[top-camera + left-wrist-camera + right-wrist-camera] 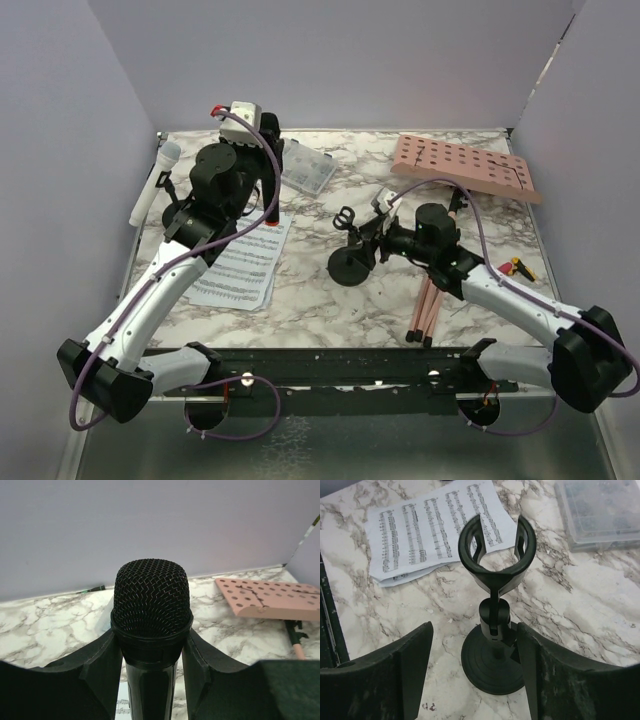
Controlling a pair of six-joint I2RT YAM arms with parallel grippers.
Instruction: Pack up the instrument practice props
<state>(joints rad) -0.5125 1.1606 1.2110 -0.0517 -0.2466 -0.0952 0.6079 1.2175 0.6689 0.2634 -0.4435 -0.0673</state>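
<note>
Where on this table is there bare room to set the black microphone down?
Bare marble lies at the front, between the sheet music and the pink legs, nearer than the mic holder. Another patch sits at the back, between the clear box and the pink board. The left side is crowded.

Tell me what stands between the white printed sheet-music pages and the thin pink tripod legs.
In the top view, a black round-based mic holder stands between sheet-music pages and tripod legs, the right gripper open around it.

Left claw is clamped tight, far forward; right claw stands open, centred.
</note>
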